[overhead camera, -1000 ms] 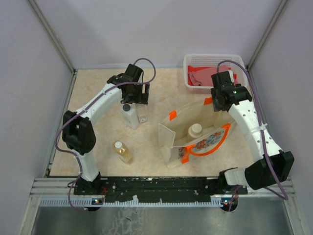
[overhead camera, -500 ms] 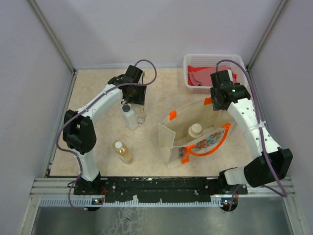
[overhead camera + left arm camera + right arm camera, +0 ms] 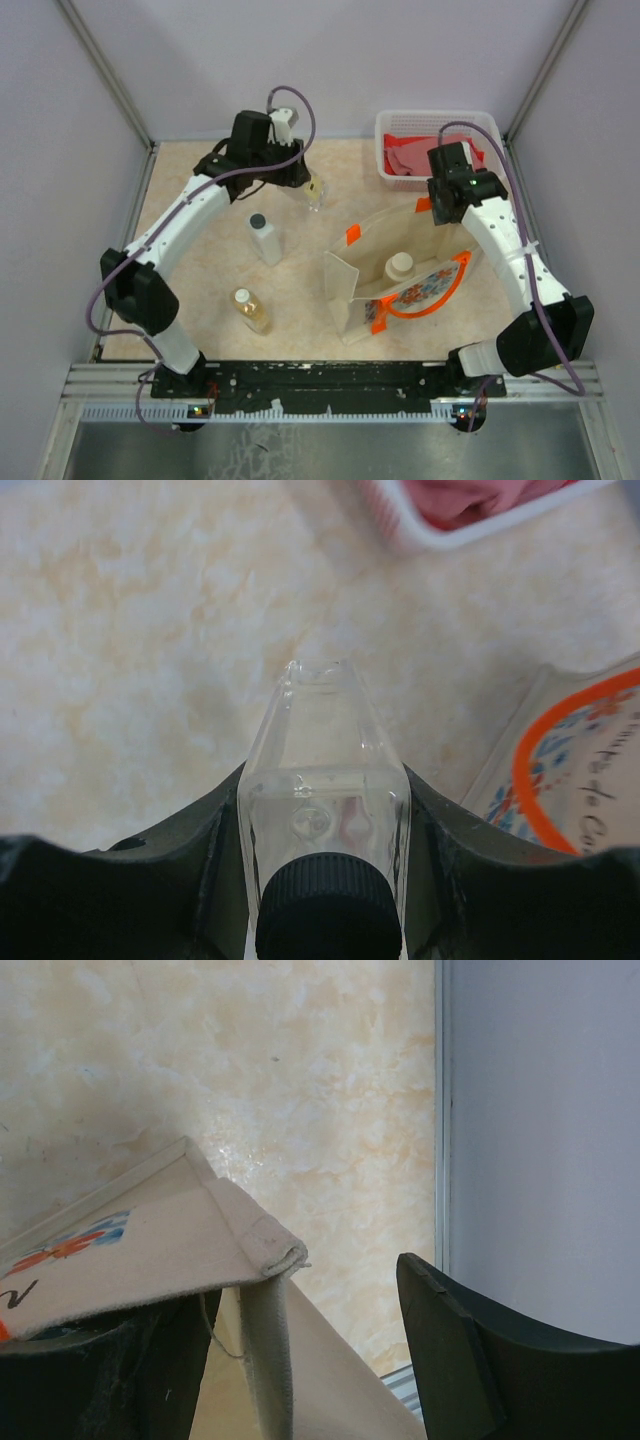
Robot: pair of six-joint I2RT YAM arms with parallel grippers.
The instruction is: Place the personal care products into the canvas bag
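Top view: your left gripper (image 3: 313,190) holds the clear bottle (image 3: 317,188), raised, left of the bag (image 3: 352,280). Left wrist view: jaws clamp its smooth, rigid sides near the cap (image 3: 325,910); expect slip. Right wrist view: right gripper (image 3: 300,1300) spread, bag rim between.

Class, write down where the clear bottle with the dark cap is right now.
In the top view the clear bottle is clamped in the left gripper, left of centre, beyond the canvas bag and right of the white bottle.

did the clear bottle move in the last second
Yes. The left gripper has carried the clear bottle away from the white bottle, up the table toward the basket.
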